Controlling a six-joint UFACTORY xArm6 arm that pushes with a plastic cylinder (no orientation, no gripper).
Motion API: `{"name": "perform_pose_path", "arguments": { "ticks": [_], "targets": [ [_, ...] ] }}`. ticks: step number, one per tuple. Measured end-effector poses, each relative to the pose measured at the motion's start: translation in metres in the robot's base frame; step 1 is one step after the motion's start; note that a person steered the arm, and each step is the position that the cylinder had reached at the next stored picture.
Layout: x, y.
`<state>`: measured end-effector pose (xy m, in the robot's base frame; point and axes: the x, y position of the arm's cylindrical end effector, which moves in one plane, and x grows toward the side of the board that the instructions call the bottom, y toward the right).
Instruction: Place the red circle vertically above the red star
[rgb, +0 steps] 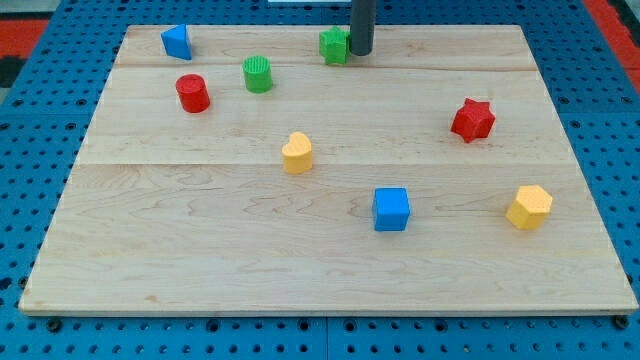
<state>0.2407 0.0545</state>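
Camera view shows the red star (473, 120) near the board's right edge, the red circle (193, 93) farther back by the left edge, unmoved, while my tip (361, 53), holding nothing, shows beside the green block (334, 46) at the far edge.

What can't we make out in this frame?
- Rod: camera view, upper part cut off by the view's top; my tip shows beside the green star, contact unclear.
- Green star: right side hidden behind the rod.
- Yellow block: exact shape unclear.
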Motion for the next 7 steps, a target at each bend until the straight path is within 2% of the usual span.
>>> {"name": "perform_pose_path", "arguments": {
  "ticks": [1,2,3,4,5,6,7],
  "targets": [
    [0.004,0.007],
    [0.027,0.014],
    [0.063,0.047],
    [0.091,-0.029],
    [0.149,-0.122],
    [0.164,-0.248],
    [0.139,-0.286]
  ]
}}
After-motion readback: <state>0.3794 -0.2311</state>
